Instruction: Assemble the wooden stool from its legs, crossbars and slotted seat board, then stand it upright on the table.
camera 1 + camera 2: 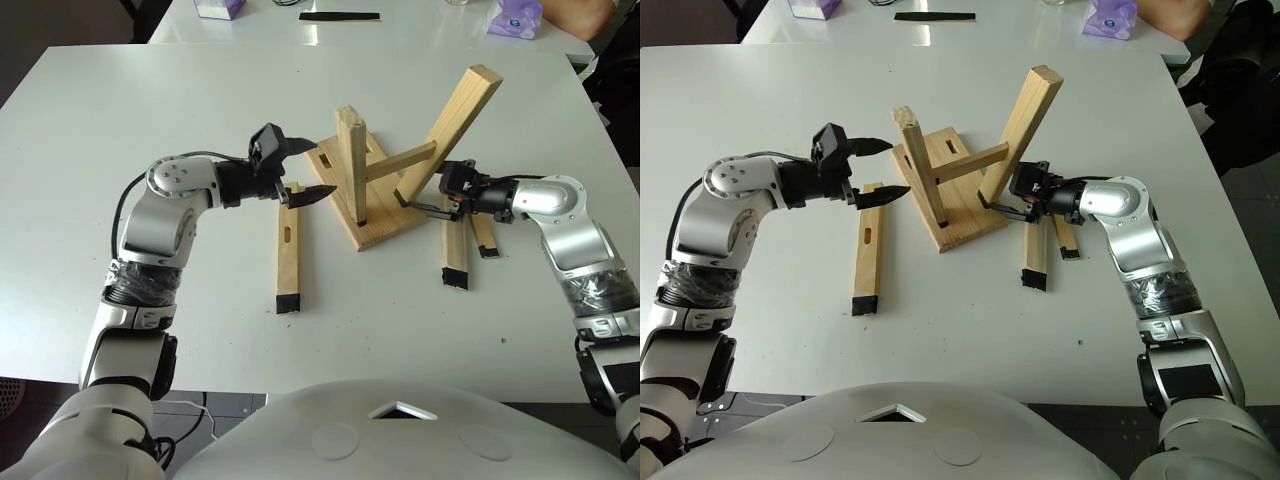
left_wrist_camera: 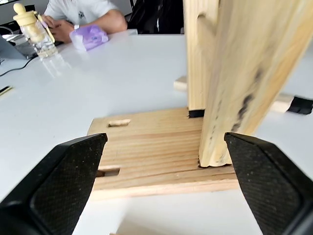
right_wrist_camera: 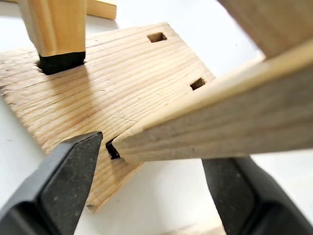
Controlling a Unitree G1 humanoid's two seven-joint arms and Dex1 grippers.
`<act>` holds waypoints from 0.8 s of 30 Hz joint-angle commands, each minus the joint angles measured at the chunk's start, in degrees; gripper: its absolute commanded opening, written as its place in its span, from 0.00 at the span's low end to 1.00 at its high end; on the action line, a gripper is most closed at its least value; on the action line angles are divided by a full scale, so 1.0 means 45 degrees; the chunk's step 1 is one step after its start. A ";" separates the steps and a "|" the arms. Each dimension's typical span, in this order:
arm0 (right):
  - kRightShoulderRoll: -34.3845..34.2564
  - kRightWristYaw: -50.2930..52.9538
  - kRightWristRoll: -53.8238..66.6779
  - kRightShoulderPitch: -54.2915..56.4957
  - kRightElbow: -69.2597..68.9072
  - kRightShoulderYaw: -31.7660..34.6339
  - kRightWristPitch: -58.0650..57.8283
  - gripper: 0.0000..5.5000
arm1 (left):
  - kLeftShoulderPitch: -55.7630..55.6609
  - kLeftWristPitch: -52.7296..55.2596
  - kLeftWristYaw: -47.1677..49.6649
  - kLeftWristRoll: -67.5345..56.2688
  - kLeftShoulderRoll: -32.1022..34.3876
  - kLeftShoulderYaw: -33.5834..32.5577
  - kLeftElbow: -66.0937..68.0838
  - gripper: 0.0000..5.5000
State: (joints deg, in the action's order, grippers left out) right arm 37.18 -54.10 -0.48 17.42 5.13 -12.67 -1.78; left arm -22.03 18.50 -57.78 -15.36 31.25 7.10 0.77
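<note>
upright leg (image 1: 352, 165) in seat board (image 1: 386, 228) (left end effector (image 1: 325, 167) spread beside)

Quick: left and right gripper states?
Left gripper: open, empty, beside the upright leg.
Right gripper: open, astride the foot of the leaning leg.

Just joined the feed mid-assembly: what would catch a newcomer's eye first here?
The half-built stool in the middle of the table: the seat board lies flat with an upright leg and a leaning leg slotted in, a crossbar between them. The left gripper sits beside the upright leg and the right gripper brackets the leaning leg's foot, both with jaws open. Loose legs lie flat on either side.
</note>
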 commanded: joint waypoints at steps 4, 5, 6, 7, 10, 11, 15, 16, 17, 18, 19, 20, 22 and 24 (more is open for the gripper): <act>0.0270 -0.0164 0.0416 -0.1262 -0.1438 0.0213 -0.0593 0.63 | 0.0153 -0.1325 0.0157 0.1002 0.0243 0.0157 0.0995 0.81; 0.0229 -0.0163 0.0478 -0.1387 -0.1636 0.0208 -0.0662 0.63 | 0.0155 -0.1431 0.0191 0.1077 0.0235 0.0140 0.1105 0.81; 0.0145 -0.0159 0.0584 -0.1500 -0.1813 0.0218 -0.0745 0.63 | 0.0146 -0.1508 0.0245 0.1133 0.0207 0.0113 0.1200 0.81; 0.0039 -0.0137 0.0689 -0.1580 -0.1998 0.0221 -0.0838 0.63 | 0.0131 -0.1538 0.0327 0.1159 0.0152 0.0065 0.1281 0.81; -0.0184 0.0090 0.0919 -0.1726 -0.2504 0.0284 -0.1145 0.63 | 0.0035 -0.1606 0.0521 0.1193 0.0022 0.0006 0.1486 0.81; -0.0264 0.0219 0.0991 -0.1762 -0.2629 0.0358 -0.1285 0.63 | 0.0020 -0.1601 0.0594 0.1184 -0.0021 -0.0003 0.1522 0.81; -0.0163 0.0779 0.0414 -0.1788 -0.2465 0.0376 -0.1509 0.63 | 0.0044 -0.1597 0.0849 0.1239 -0.0171 -0.0059 0.1579 0.81; -0.0057 0.0864 0.0349 -0.1848 -0.2391 0.0436 -0.1482 0.63 | 0.0049 -0.1600 0.0900 0.1248 -0.0195 -0.0060 0.1588 0.81; 0.0134 0.0875 0.0384 -0.2018 -0.2465 0.0652 -0.1486 0.63 | 0.0043 -0.1609 0.0959 0.1248 -0.0221 -0.0069 0.1605 0.81; 0.0370 0.0830 0.0533 -0.2249 -0.2644 0.0972 -0.1547 0.63 | 0.0047 -0.1611 0.1030 0.1239 -0.0230 -0.0105 0.1605 0.81; 0.0598 0.0769 0.0724 -0.2494 -0.2909 0.1321 -0.1667 0.63 | 0.0048 -0.1599 0.1084 0.1216 -0.0225 -0.0157 0.1599 0.81; 0.0840 0.0706 0.0919 -0.2752 -0.3146 0.1715 -0.1760 0.63 | 0.0066 -0.1575 0.1157 0.1183 -0.0213 -0.0246 0.1581 0.81; 0.1333 0.0672 0.1166 -0.3327 -0.3484 0.2558 -0.1860 0.63 | 0.0065 -0.1381 0.1427 0.0970 -0.0275 -0.0600 0.1506 0.81; 0.1662 0.0935 0.1181 -0.3715 -0.3519 0.3353 -0.1783 0.63 | -0.0070 -0.0966 0.2093 0.0571 -0.0544 -0.1243 0.1391 0.81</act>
State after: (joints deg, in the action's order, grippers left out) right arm 42.82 -50.87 4.35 2.32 -9.91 -1.14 -9.56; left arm -21.54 12.21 -51.30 -10.97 29.68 4.36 7.61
